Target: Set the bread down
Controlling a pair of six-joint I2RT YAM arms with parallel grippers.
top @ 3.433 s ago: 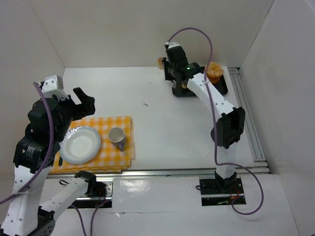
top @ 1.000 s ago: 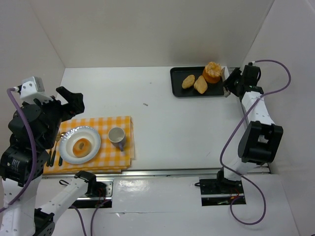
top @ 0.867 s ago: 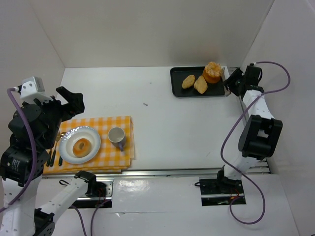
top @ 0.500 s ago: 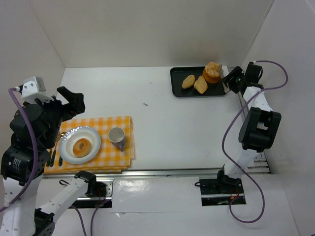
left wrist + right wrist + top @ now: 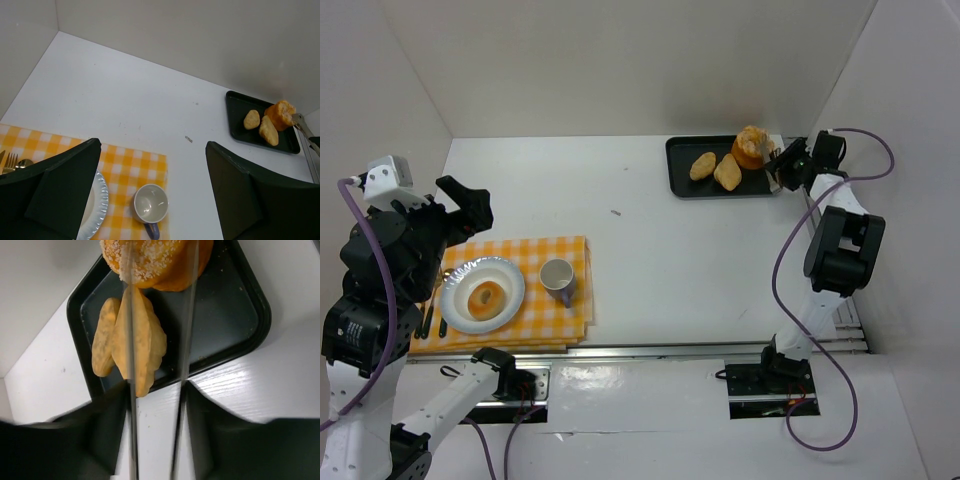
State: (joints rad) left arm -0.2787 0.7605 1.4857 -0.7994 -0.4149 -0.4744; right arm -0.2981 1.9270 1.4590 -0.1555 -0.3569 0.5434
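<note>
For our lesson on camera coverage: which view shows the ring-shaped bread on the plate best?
Top external: the ring-shaped bread lies in full view on the plate. Left wrist shows only the plate's edge, the bread hidden; right wrist shows only the tray of pastries.

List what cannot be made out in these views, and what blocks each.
Plate, left wrist view: mostly behind the left claw.
Cutlery, left wrist view: cut by the left edge.
Sugared bun, right wrist view: cut by the top edge.
Right claw, top view: too small to judge its opening.

Plate [image 5: 510, 285] and cup [image 5: 557, 277] sit on the cloth [image 5: 575, 310], near left; tray [image 5: 682, 180] lies far right.
</note>
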